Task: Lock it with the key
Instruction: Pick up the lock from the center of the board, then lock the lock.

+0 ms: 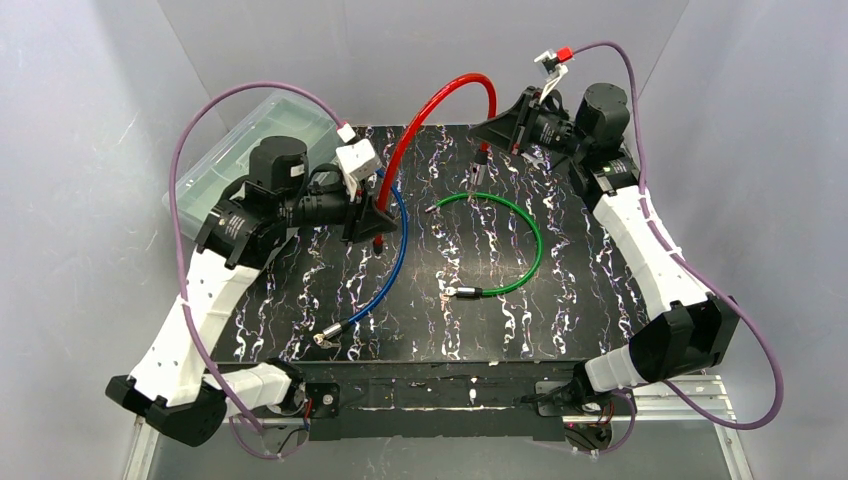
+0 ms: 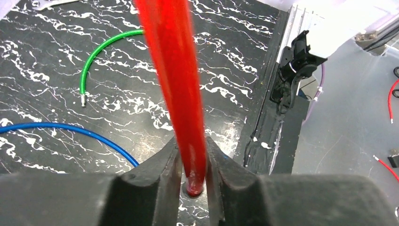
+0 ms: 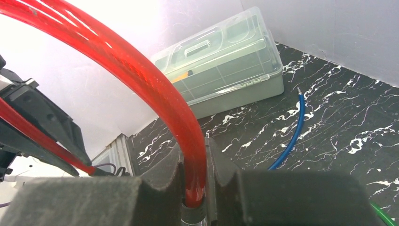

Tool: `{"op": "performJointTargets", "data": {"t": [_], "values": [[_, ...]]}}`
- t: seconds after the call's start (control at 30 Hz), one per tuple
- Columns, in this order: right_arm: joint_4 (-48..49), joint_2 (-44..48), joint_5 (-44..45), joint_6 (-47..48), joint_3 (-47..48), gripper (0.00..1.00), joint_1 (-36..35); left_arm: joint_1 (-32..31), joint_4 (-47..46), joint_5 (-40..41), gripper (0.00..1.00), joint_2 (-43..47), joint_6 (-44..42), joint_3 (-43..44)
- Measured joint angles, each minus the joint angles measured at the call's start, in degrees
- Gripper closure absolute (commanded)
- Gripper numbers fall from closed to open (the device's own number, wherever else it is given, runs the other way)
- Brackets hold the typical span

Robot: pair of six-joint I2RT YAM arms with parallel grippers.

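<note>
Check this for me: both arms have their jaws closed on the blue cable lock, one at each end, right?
Not quite. It is the red cable lock that both hold, one at each end, as both wrist views show. The blue cable lock lies loose on the table.

- Setting: robotics lab test cell
- Evidence: plain grey enclosure walls [image 1: 90, 90], black marbled work board [image 1: 600, 300], aluminium frame rail [image 1: 690, 400], purple cabling [image 1: 200, 120], clear plastic organiser box [image 1: 240, 140]

Top view: high, behind the arm bases, looking down on the whole black table [image 1: 470, 330]. Left wrist view: close over the table, facing its right side. Right wrist view: close, facing the plastic box [image 3: 230, 70]. All three share the red cable [image 1: 440, 100].
</note>
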State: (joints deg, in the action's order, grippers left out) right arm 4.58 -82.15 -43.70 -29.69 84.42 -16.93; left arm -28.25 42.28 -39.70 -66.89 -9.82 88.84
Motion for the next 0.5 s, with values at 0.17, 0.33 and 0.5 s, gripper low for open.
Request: {"op": "performJointTargets", "data": {"t": [0.17, 0.33, 0.5], "values": [[2.21, 0.0, -0.9, -1.7, -1.27, 0.99, -0.02, -0.02, -0.28, -2.4, 1.0, 2.36, -1.84, -1.03], [11.19, -0.5, -2.91, -10.36, -7.41, 0.99, -0.13, -2.05, -4.07, -2.21, 1.0, 3.45, -1.36, -3.19], [21.51, -2.73, -3.76, -20.85, -13.94, 0.99, -1.68, -6.78, -13.09, 3.1, 1.0, 4.61, -0.59, -7.8]]}}
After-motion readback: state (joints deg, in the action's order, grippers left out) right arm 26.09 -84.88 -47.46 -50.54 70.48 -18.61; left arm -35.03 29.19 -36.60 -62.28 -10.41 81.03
